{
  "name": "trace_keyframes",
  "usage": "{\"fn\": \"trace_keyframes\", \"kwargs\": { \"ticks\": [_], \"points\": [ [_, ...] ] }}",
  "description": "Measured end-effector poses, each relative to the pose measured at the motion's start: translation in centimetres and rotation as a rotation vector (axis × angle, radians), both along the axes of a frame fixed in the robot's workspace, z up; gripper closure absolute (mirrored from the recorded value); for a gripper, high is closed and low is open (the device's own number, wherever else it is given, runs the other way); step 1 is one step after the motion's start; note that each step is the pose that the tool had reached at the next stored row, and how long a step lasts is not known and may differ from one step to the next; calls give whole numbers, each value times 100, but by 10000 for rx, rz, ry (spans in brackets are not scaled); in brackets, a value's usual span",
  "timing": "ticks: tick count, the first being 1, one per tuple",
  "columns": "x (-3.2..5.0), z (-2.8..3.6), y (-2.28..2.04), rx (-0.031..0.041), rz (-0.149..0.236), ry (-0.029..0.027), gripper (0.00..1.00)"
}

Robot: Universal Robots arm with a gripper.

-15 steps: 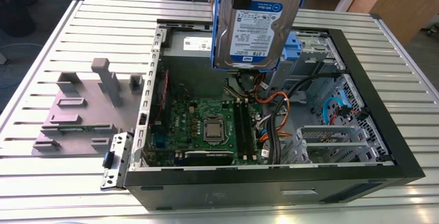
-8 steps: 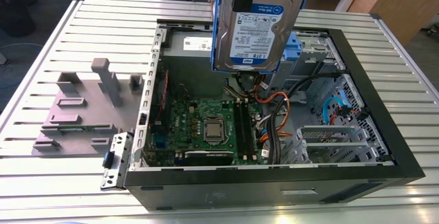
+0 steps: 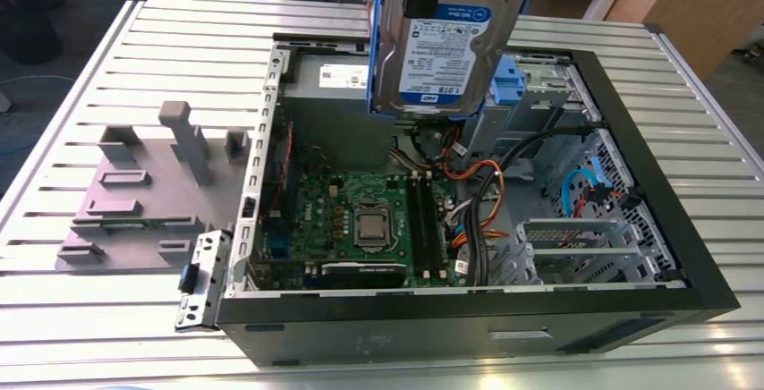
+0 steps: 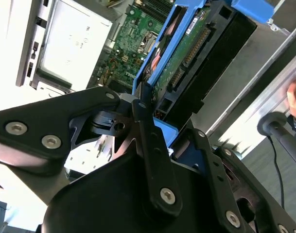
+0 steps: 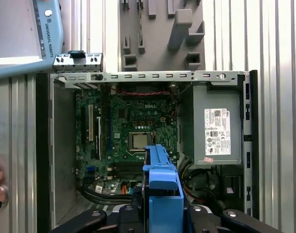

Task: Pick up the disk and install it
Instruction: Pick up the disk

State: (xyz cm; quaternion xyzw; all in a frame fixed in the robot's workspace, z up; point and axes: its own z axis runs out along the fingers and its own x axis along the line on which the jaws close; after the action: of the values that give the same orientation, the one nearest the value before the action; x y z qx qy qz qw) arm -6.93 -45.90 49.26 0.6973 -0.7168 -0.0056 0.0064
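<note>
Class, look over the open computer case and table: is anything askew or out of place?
Only one thing: the metal bracket at a corner of the case sticks out tilted over the table rather than sitting flush. The disk hangs upright in the gripper.

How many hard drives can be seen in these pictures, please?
1. The disk hangs above the open computer case, label facing the exterior view, gripped by the pincer at its blue rails. The drive bay in the case may hide another.
</note>
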Motion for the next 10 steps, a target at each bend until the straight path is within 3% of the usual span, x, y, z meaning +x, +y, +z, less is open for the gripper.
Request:
{"fn": "trace_keyframes", "kwargs": {
  "ticks": [2,10],
  "points": [
    [0,0,-8,88,0,1,63],
    [0,-1,-17,95,0,0,63]
  ]
}}
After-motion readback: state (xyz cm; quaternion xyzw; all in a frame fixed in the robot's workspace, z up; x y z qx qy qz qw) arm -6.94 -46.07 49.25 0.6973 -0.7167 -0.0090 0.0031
